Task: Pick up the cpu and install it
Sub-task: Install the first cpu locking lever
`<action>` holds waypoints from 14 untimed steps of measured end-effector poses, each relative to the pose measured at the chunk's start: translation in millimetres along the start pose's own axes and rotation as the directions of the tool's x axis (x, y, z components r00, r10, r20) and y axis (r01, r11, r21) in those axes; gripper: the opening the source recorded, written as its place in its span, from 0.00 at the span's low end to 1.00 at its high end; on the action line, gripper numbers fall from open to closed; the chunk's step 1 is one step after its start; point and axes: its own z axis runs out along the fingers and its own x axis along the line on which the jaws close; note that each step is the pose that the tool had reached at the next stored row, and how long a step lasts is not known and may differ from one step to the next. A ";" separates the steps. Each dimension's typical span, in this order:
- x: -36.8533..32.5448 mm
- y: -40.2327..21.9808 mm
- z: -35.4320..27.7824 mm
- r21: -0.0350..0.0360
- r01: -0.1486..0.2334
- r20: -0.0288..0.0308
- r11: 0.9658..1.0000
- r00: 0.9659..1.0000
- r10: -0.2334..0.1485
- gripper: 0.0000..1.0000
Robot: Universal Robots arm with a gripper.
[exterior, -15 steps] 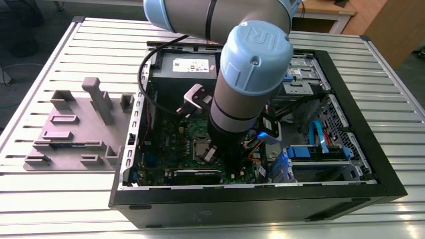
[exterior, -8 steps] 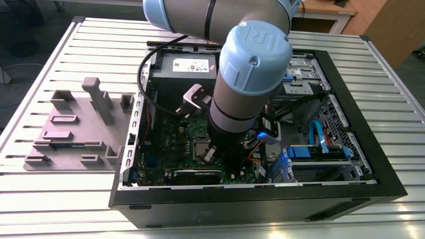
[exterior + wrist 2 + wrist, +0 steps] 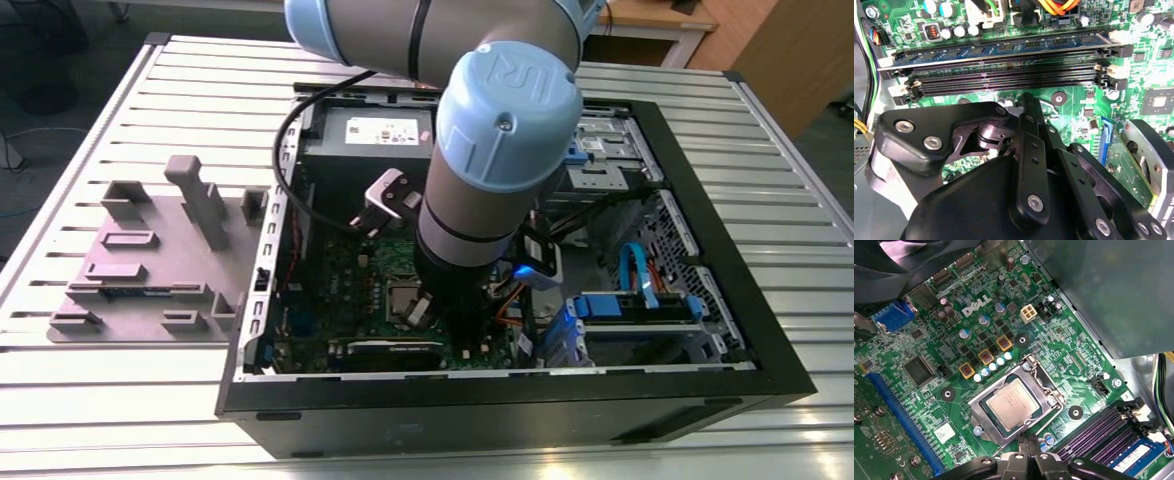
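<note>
White logo (image 3: 976, 306) on circuit board (image 3: 1054, 335); printed label (image 3: 387, 130) on grey box (image 3: 350, 158).

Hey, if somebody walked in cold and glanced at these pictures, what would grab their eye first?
Probably the big blue-capped robot arm reaching down into the open computer case on the slatted table in the exterior view. In the first wrist view, the silvery cpu sits inside its metal socket frame on the green motherboard, with the black tool close beside it.
</note>
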 end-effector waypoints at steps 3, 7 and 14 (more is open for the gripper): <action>0.1 0.3 -1.3 -0.001 0.000 0.004 1.000 1.000 0.000 0.11; -0.3 0.7 -5.0 -0.002 0.000 0.005 1.000 1.000 0.000 0.11; -0.3 0.8 -8.4 -0.001 0.000 0.004 1.000 1.000 0.000 0.11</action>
